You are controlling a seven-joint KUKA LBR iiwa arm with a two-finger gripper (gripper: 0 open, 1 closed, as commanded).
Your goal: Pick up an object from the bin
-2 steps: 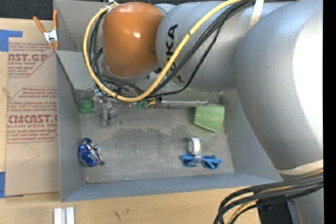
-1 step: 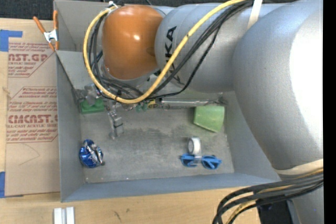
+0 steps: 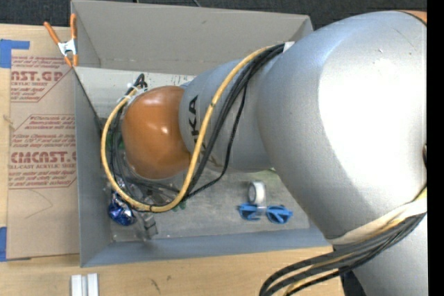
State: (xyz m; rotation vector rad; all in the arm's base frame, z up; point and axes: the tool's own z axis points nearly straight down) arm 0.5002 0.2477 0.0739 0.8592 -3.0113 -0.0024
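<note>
Down in the near left corner of the bin [image 3: 187, 31] is where my pincer [image 3: 142, 220] hangs, low over the floor and mostly hidden beneath the orange cover [image 3: 156, 132] on my wrist and the loop of yellow and black cables [image 3: 198, 149] slung round it. I cannot tell how wide my pincer stands, because my own bulk blocks the sight of it, and I see nothing held in it. The thing nearest to it is a small dark-blue thing [image 3: 121, 213], shiny and lumpy, lying just beside it towards the left wall, close to the corner. Well apart, towards the right along the near wall, lie a small white ring [image 3: 257, 192] and, just in front of it, a flat bright-blue piece [image 3: 267, 213] shaped rather like a bow. I judge that I am at the reaching-down step, with the grasp itself not yet made. If the dark-blue thing is to be my pick, the next move calls for centring over it, closing firmly without nudging it against the wall, and then lifting straight up so that my cables clear the rim.
</note>
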